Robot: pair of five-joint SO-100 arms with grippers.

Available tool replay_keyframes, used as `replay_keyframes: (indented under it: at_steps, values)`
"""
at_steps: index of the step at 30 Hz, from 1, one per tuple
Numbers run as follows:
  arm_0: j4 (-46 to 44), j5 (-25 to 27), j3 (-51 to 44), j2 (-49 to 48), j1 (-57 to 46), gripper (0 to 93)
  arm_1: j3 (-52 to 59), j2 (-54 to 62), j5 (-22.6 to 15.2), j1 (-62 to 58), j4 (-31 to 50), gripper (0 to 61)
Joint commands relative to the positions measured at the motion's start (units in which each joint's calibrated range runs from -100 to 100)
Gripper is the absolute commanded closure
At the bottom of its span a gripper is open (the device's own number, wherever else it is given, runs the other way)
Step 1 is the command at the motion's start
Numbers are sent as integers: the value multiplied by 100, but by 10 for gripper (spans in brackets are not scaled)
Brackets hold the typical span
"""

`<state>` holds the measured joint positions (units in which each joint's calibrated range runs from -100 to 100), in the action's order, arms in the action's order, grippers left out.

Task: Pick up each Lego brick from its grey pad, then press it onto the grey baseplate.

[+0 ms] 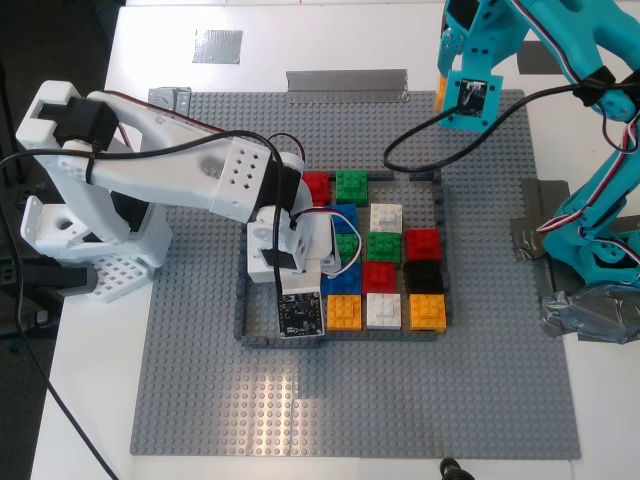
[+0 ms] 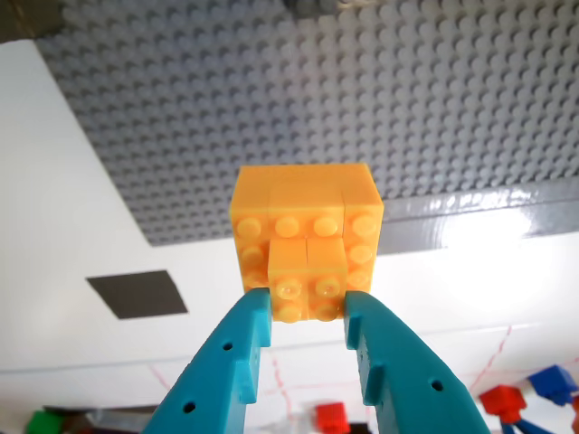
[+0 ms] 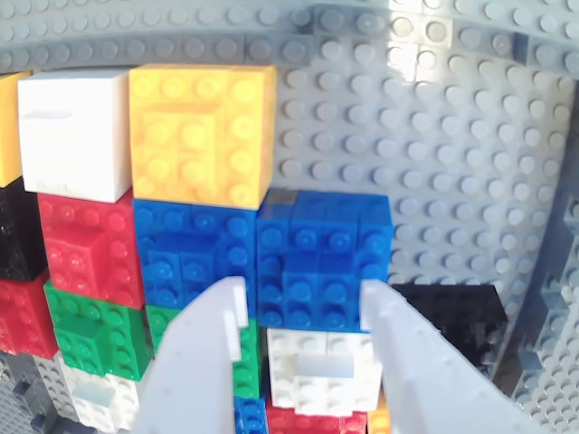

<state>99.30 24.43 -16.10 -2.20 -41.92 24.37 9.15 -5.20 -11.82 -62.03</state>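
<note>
My first gripper (image 2: 308, 307) clamps orange brick (image 2: 308, 240) w/ both jaws; my second gripper (image 3: 303, 312) jaws apart, straddling blue brick (image 3: 326, 258) on baseplate (image 3: 452, 136).

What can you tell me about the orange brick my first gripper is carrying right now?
The orange brick is glossy orange-yellow plastic, square, with round studs and a smaller raised studded block on its face. My first gripper pinches that raised block between its teal fingers, one on each side. The brick hangs clear in the air, touching nothing else, above the edge of the grey baseplate, with white table behind. In the exterior view only a sliver of orange shows beside the teal arm.
</note>
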Motion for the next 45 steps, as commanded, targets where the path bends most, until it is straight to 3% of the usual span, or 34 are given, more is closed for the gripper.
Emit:
replay_keyframes:
  at_steps: [1,8,13,16,19,23,28,36,45]
  values:
    - [70,26,115,-278,133,927,-600,733,-39,-19,-429,451]
    - [70,-204,170,-287,242,927,-871,1445,-49,90,-1218,448]
    - [70,-614,233,-621,742,927,-952,2166,-29,431,-1967,477]
    - [70,-863,513,-1068,1207,927,-1042,2432,25,692,-2268,569]
    - [70,-1083,973,-1523,1693,927,-1096,2716,88,1055,-2536,606]
    - [70,-1322,1506,-1832,2019,927,-1159,3042,244,1715,-2910,612]
    - [70,-1483,1858,-1832,2004,927,-1132,3385,308,2622,-2959,612]
    - [-256,-1713,2310,-1445,1975,927,-952,3677,381,4203,-2398,612]
    - [-703,-1693,2201,-656,1896,927,-1584,2853,601,5328,-1934,612]
